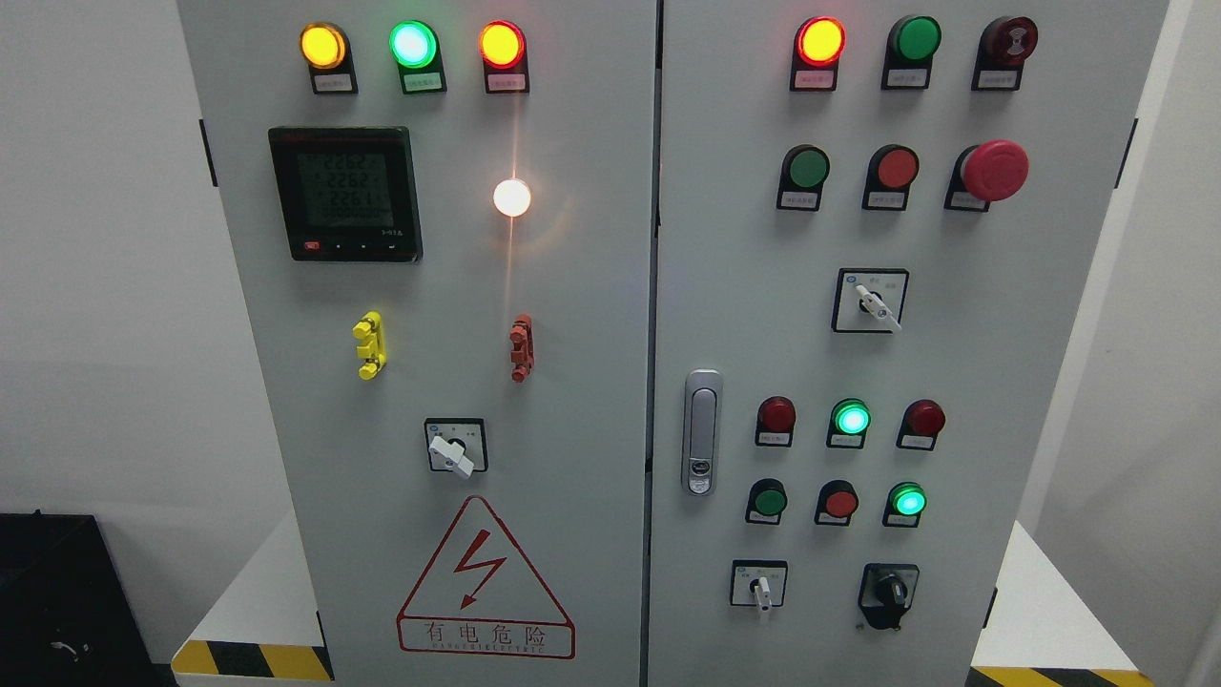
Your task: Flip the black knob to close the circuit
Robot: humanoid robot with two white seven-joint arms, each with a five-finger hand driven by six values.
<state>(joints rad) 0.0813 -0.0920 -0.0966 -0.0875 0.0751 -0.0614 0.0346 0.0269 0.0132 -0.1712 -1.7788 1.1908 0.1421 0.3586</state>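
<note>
- Grey cabinet (pixel 591 401): two doors side by side, a seam running down the middle, seen from the front.
- Black knob (pixel 889 593): near the bottom right corner of the right door, on a black plate; its grip stands roughly upright, tipped slightly to one side.
- White-handled switch (pixel 760 587): just left of the black knob, near the bottom edge of the right door, handle pointing down.
- Second white-handled switch (pixel 870 301): mid-height on the right door, handle angled toward the lower right.
- Door latch (pixel 702 431): silver, at the left edge of the right door, beside the seam.
- Red mushroom button (pixel 994 170): toward the upper right corner of the right door, ending a row with one green and one red button.
- Lit green lamps (pixel 850 418) (pixel 907 499): in the two rows above the black knob.
- Digital meter (pixel 344 194): upper left of the left door, showing rows of figures.
- Three lit lamps (pixel 412 44): along the top edge of the left door, amber, green and orange-red.
- Warning triangle (pixel 485 582): red lightning sign at the bottom edge of the left door, below a third white switch (pixel 454 447).
- Robot hands: neither one appears in the view, so whether their fingers are apart or together cannot be told.
</note>
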